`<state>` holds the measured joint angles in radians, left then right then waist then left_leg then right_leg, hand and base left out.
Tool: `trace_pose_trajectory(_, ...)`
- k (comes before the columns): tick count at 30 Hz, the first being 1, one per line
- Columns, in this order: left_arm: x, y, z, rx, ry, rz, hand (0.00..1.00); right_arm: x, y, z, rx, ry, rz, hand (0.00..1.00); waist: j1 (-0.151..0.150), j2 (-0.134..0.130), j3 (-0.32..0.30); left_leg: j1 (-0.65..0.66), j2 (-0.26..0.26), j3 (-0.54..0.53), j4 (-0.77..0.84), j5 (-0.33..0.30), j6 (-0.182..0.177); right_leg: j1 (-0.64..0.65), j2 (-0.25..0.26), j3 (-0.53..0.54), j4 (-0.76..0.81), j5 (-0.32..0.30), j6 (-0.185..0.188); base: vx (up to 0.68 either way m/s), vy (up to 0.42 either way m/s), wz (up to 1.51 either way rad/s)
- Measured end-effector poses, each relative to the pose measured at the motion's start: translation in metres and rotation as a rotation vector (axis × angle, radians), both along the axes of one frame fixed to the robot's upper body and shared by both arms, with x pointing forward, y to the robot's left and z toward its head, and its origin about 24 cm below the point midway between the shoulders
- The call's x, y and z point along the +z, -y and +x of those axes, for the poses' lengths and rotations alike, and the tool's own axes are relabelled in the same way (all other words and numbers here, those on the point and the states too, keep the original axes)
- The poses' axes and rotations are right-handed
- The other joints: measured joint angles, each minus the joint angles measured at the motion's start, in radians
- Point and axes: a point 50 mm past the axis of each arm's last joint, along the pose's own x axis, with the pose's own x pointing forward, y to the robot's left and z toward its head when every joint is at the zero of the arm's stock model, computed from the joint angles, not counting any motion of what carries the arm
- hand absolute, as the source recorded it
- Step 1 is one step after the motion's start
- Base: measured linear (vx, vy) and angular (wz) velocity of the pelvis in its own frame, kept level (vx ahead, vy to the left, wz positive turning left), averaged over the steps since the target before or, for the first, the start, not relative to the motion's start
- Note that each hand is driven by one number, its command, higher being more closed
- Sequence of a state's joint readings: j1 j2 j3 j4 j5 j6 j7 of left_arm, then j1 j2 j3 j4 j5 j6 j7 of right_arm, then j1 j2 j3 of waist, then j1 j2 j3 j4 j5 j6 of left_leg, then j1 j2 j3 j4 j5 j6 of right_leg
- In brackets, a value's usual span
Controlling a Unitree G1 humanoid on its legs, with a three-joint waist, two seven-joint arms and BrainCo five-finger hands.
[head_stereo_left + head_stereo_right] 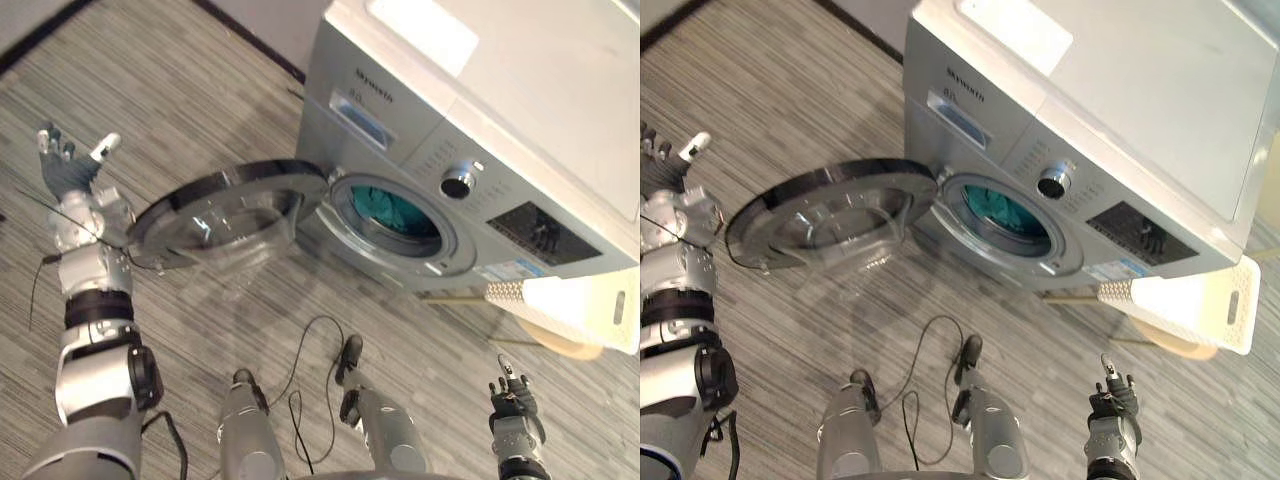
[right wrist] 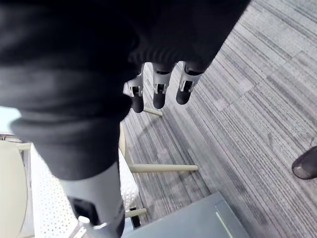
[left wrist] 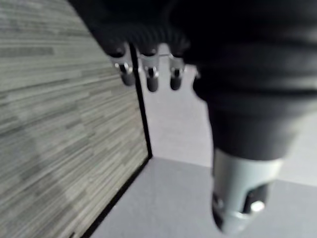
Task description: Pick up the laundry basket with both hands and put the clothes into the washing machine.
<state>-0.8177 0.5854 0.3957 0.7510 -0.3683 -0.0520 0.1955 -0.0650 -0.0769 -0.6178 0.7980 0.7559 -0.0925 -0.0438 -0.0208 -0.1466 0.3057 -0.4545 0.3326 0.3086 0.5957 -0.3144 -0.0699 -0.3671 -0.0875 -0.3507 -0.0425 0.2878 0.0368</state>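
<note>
Two empty, loose-fingered hands: left hand (image 1: 62, 170) far from basket (image 1: 572, 300), right hand (image 1: 513, 402) near it; clothes (image 1: 392, 211) in washer (image 1: 520, 100).

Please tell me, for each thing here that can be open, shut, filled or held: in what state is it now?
washing machine door: wide open, swung to the robot's left.
drum: has teal clothes inside.
laundry basket: set down to the robot's right of the machine, in neither hand.
left hand: open, raised beside the door, holding nothing.
right hand: open, low, holding nothing.
</note>
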Motion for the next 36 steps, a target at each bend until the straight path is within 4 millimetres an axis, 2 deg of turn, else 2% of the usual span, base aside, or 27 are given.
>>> trace_pose_trajectory(2,-0.003,0.006,0.004,-0.018,0.002,-0.028,0.00,0.001,-0.001,-0.004,-0.016,0.014,-0.003,0.00,-0.001,-0.002,0.002,-0.038,0.020,0.004,0.026,-0.022,0.003,-0.024,0.014,0.002,-0.018,0.031,0.004,-0.11,0.078,-0.27)
trace_pose_trajectory(3,-0.014,0.011,0.007,-0.030,-0.018,-0.057,0.00,-0.002,-0.005,-0.008,-0.022,0.006,0.007,0.00,0.001,-0.012,0.009,-0.043,0.025,0.010,0.040,-0.025,0.005,-0.023,0.016,0.006,-0.026,0.031,0.005,-0.06,0.052,-0.17)
trace_pose_trajectory(5,-0.029,0.015,0.006,-0.036,-0.001,-0.129,0.00,-0.009,-0.009,-0.019,-0.035,-0.020,0.027,0.00,0.018,-0.015,0.011,-0.039,0.037,0.021,0.048,-0.025,0.004,-0.022,0.023,0.011,-0.029,0.031,0.004,-0.04,0.020,-0.14)
trace_pose_trajectory(8,-0.066,0.020,0.002,-0.042,-0.077,-0.193,0.00,-0.009,-0.011,-0.018,-0.035,-0.019,0.031,0.00,0.041,-0.015,0.011,-0.019,0.043,0.045,0.047,-0.025,0.004,-0.018,0.028,0.022,-0.029,0.031,0.005,-0.03,-0.001,-0.15)
trace_pose_trajectory(10,-0.101,0.033,-0.002,-0.090,-0.136,-0.261,0.00,-0.008,-0.013,-0.014,-0.027,-0.013,0.033,0.00,0.046,-0.014,0.011,0.001,0.040,0.056,0.040,-0.025,0.004,-0.007,0.025,0.024,-0.029,0.030,0.005,-0.06,0.021,-0.01)
trace_pose_trajectory(11,-0.121,0.049,-0.004,-0.137,-0.170,-0.301,0.00,-0.009,-0.016,-0.014,-0.028,-0.017,0.039,0.00,0.056,-0.012,0.011,0.020,0.034,0.065,0.029,-0.025,0.004,0.007,0.020,0.024,-0.029,0.029,0.006,-0.06,0.025,0.08)
trace_pose_trajectory(12,-0.132,0.056,-0.006,-0.147,-0.194,-0.323,0.00,-0.009,-0.017,-0.014,-0.028,-0.017,0.042,0.00,0.061,-0.011,0.010,0.030,0.033,0.067,0.027,-0.025,0.004,0.016,0.018,0.024,-0.029,0.028,0.008,-0.07,0.029,0.10)
trace_pose_trajectory(14,-0.184,0.087,-0.022,-0.216,-0.358,-0.354,0.00,-0.009,-0.026,-0.008,-0.007,-0.013,0.051,0.00,0.065,-0.012,0.008,0.072,0.012,0.080,0.004,-0.026,0.009,0.043,-0.003,0.023,-0.021,0.002,0.020,-0.07,0.028,0.11)
trace_pose_trajectory(15,-0.198,0.096,-0.028,-0.242,-0.415,-0.358,0.00,-0.009,-0.028,-0.006,0.002,-0.011,0.052,0.00,0.064,-0.012,0.007,0.083,0.003,0.082,-0.004,-0.024,0.008,0.049,-0.013,0.023,-0.017,-0.016,0.014,-0.05,0.019,0.16)
trace_pose_trajectory(16,-0.231,0.119,-0.044,-0.298,-0.556,-0.373,0.00,-0.009,-0.033,-0.002,0.028,-0.008,0.055,0.00,0.059,-0.007,0.002,0.099,-0.015,0.090,-0.026,-0.017,0.002,0.051,-0.027,0.024,-0.011,-0.034,0.010,-0.02,0.013,0.11)
trace_pose_trajectory(17,-0.247,0.131,-0.053,-0.327,-0.632,-0.385,0.00,-0.008,-0.037,0.001,0.044,-0.005,0.058,0.00,0.055,-0.009,0.000,0.110,-0.028,0.094,-0.046,-0.008,0.001,0.052,-0.035,0.027,-0.011,-0.035,0.010,-0.02,0.008,0.15)
trace_pose_trajectory(19,-0.297,0.175,-0.094,-0.437,-0.879,-0.442,0.00,-0.011,-0.052,0.008,0.100,-0.009,0.083,0.00,0.024,-0.009,-0.002,0.158,-0.077,0.109,-0.130,0.048,-0.003,0.067,-0.062,0.026,-0.013,-0.033,0.008,0.03,0.008,0.16)
trace_pose_trajectory(22,-0.320,0.216,-0.125,-0.583,-1.031,-0.442,0.00,-0.021,-0.071,0.002,0.154,-0.060,0.127,0.00,0.002,-0.005,-0.015,0.243,-0.122,0.125,-0.243,0.103,-0.015,0.103,-0.076,0.031,-0.022,-0.036,0.011,0.09,0.006,0.04)
trace_pose_trajectory(24,-0.320,0.226,-0.126,-0.622,-1.045,-0.422,0.00,-0.025,-0.073,-0.004,0.155,-0.082,0.144,0.00,-0.007,0.002,-0.046,0.288,-0.137,0.162,-0.309,0.135,-0.025,0.102,-0.074,0.055,-0.031,-0.037,0.010,0.11,-0.024,-0.29)
trace_pose_trajectory(25,-0.317,0.226,-0.120,-0.636,-1.039,-0.393,0.00,-0.025,-0.072,-0.005,0.155,-0.083,0.141,0.00,-0.023,0.014,-0.057,0.323,-0.143,0.191,-0.350,0.148,-0.031,0.102,-0.069,0.078,-0.030,-0.040,0.006,0.11,-0.032,-0.52)
trace_pose_trajectory(26,-0.314,0.224,-0.115,-0.636,-1.029,-0.382,0.00,-0.024,-0.070,-0.006,0.155,-0.083,0.136,0.00,-0.027,0.021,-0.061,0.342,-0.144,0.212,-0.366,0.152,-0.036,0.101,-0.064,0.094,-0.029,-0.040,0.005,0.08,-0.028,-0.79)
trace_pose_trajectory(29,-0.284,0.210,-0.073,-0.579,-0.887,-0.409,0.00,-0.020,-0.044,-0.013,0.143,-0.098,0.071,0.00,-0.074,0.064,-0.081,0.423,-0.149,0.333,-0.422,0.155,-0.049,0.080,-0.030,0.204,-0.024,-0.044,0.001,0.07,-0.018,-1.09)
trace_pose_trajectory(31,-0.239,0.172,-0.028,-0.440,-0.666,-0.495,0.00,-0.011,-0.009,-0.019,0.041,-0.079,0.012,0.00,-0.109,0.086,-0.091,0.476,-0.144,0.444,-0.440,0.142,-0.067,0.047,0.000,0.310,-0.014,-0.042,-0.001,0.07,-0.014,-1.47)
trace_pose_trajectory(32,-0.225,0.159,-0.019,-0.404,-0.600,-0.507,0.00,-0.009,0.000,-0.023,0.003,-0.075,0.001,0.00,-0.125,0.089,-0.092,0.489,-0.144,0.469,-0.445,0.140,-0.071,0.044,0.010,0.331,-0.014,-0.042,-0.001,0.07,-0.020,-1.28)
trace_pose_trajectory(33,-0.196,0.133,-0.004,-0.338,-0.463,-0.524,0.00,-0.008,0.017,-0.037,-0.086,-0.083,-0.010,0.00,-0.142,0.094,-0.095,0.517,-0.140,0.510,-0.454,0.135,-0.078,0.043,0.032,0.365,-0.013,-0.042,-0.002,0.05,-0.021,-0.88)
trace_pose_trajectory(34,-0.187,0.123,0.001,-0.286,-0.434,-0.566,0.00,-0.010,0.024,-0.048,-0.138,-0.099,-0.007,0.00,-0.143,0.098,-0.097,0.524,-0.137,0.532,-0.457,0.134,-0.081,0.044,0.043,0.380,-0.012,-0.041,-0.002,0.07,-0.044,-0.79)
trace_pose_trajectory(35,-0.195,0.105,-0.008,-0.181,-0.410,-0.697,0.00,-0.020,0.035,-0.082,-0.275,-0.168,0.021,0.00,-0.151,0.115,-0.107,0.537,-0.126,0.556,-0.458,0.134,-0.082,0.049,0.057,0.384,-0.012,-0.045,-0.007,0.06,-0.048,-0.35)
trace_pose_trajectory(36,-0.194,0.099,-0.010,-0.161,-0.385,-0.716,0.00,-0.025,0.037,-0.097,-0.330,-0.200,0.044,0.00,-0.153,0.119,-0.109,0.542,-0.123,0.560,-0.458,0.133,-0.085,0.049,0.062,0.383,-0.012,-0.047,-0.009,0.06,-0.047,-0.18)
